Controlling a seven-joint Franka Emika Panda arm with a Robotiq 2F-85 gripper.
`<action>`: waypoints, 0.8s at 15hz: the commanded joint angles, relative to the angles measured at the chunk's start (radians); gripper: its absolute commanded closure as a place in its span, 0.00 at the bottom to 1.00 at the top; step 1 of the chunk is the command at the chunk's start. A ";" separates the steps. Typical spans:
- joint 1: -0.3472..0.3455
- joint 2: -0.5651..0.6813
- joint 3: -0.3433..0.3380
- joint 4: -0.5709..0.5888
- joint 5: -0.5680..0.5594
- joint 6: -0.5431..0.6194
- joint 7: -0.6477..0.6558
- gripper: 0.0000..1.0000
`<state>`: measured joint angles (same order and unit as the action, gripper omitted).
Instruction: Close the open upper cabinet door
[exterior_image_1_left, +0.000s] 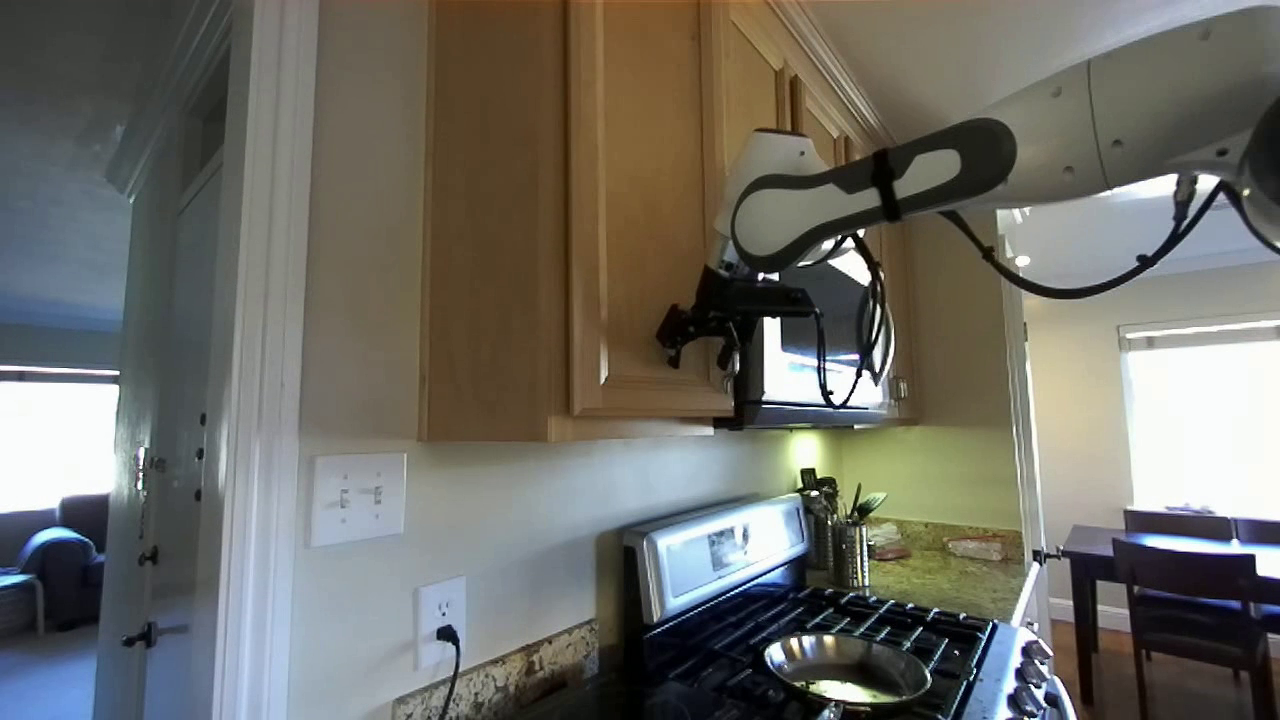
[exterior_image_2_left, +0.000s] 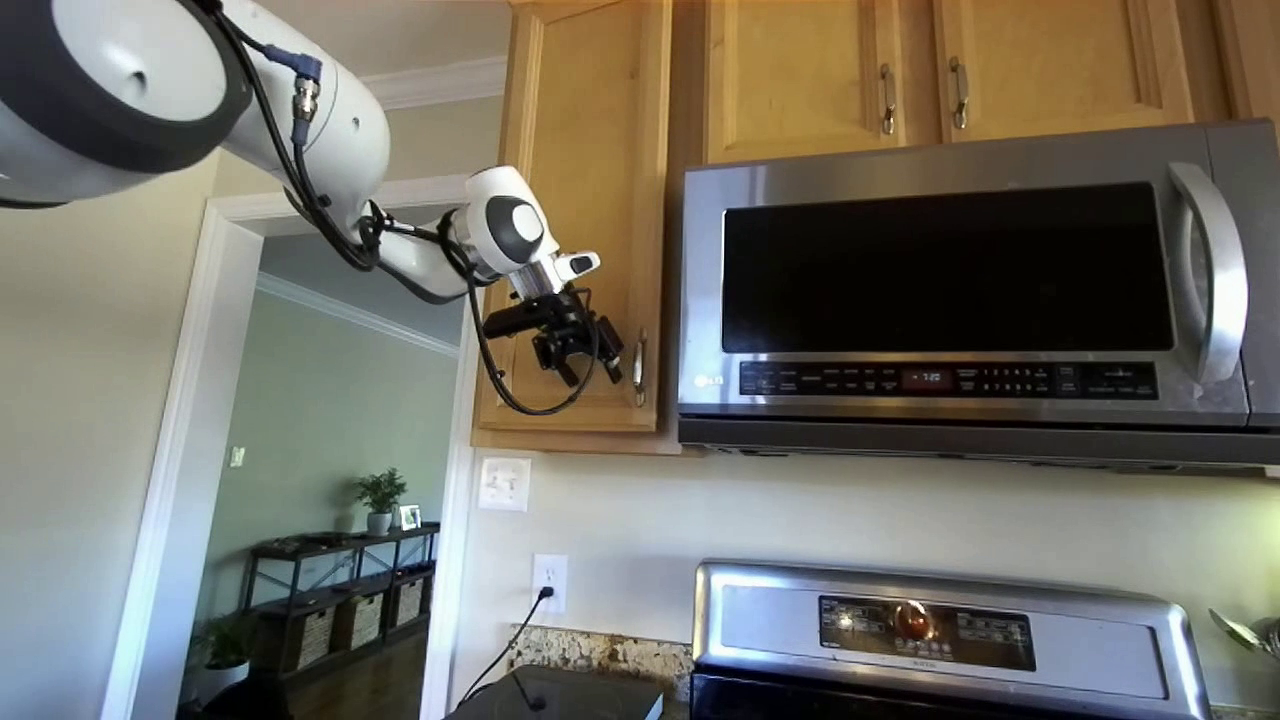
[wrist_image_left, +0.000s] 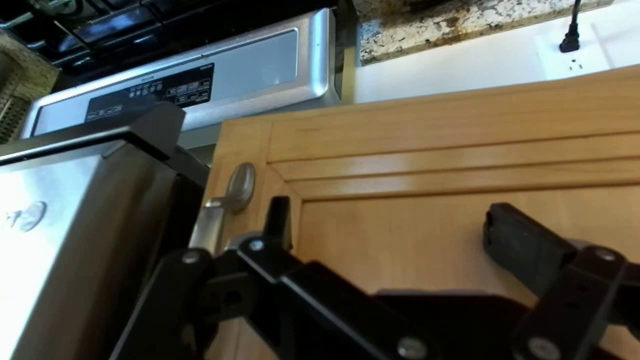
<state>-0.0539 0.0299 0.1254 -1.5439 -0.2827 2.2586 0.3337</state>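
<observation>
Warmly honey-coloured, panelled and silver-handled, the upper cabinet door faces the widely parted pincer.

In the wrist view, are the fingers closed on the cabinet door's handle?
No, the fingers stand wide apart in front of the upper cabinet door, with its handle outside the gap.

In an exterior view a white-and-grey robot arm reaches in from the upper right of the frame. Near the centre, its black gripper, jaws spread, is before the lower right part of a tall honey-coloured wooden upper cabinet door that appears slightly open; contact cannot be told. At the bottom, right of centre, a round steel frying pan rests on a black-and-silver stove. A white double switch plate is on the cream wall at lower left.
</observation>
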 joint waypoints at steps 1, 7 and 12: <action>0.057 0.050 -0.026 0.074 0.018 -0.024 -0.031 0.00; 0.060 -0.140 0.018 -0.120 0.076 -0.133 -0.098 0.00; 0.095 -0.335 0.007 -0.294 0.147 -0.344 -0.135 0.00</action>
<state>0.0148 -0.1519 0.1552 -1.6793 -0.1832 1.9934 0.2331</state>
